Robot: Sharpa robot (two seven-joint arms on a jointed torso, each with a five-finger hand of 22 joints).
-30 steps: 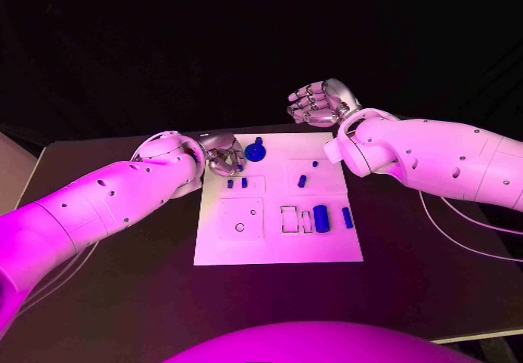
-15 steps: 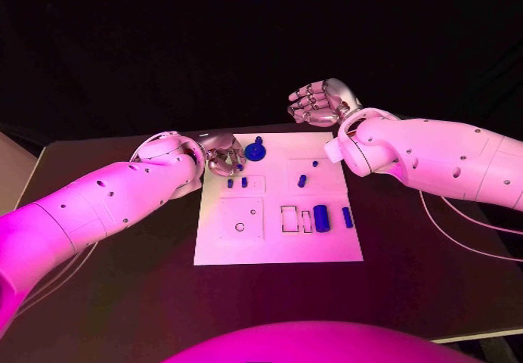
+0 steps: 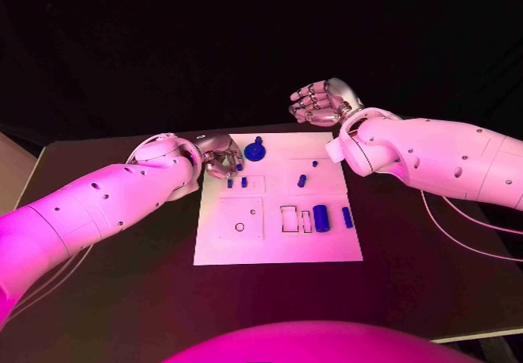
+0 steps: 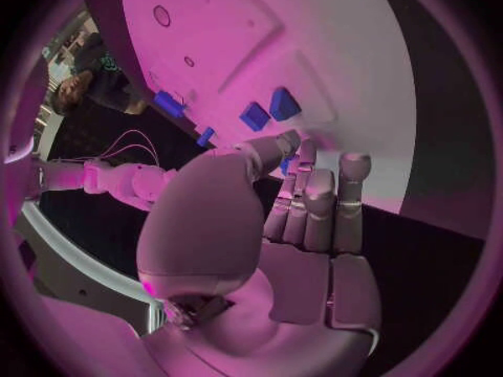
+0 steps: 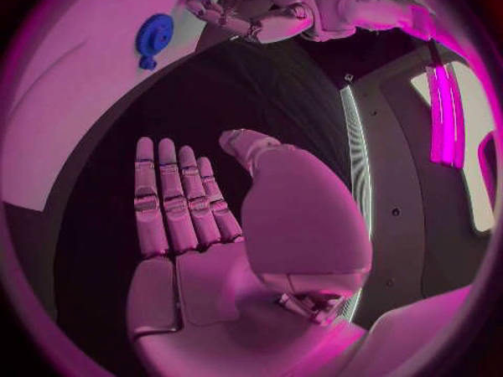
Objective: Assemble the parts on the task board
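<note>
The white task board (image 3: pixel 278 242) lies in the middle of the black table (image 3: pixel 120 287). The left robot hand (image 3: pixel 224 157) rests at the board's far left corner, partly open near a small blue part (image 3: pixel 239 167). The right robot hand (image 3: pixel 318 102) is up past the board, fingers curled in, holding nothing. A round blue part (image 3: pixel 255 151) lies near the left robot hand.

The board (image 3: pixel 278 246) looked matt and smooth, the table (image 3: pixel 131 302) matt, and both hands (image 3: pixel 224 157) (image 3: pixel 320 102) shiny metal.
</note>
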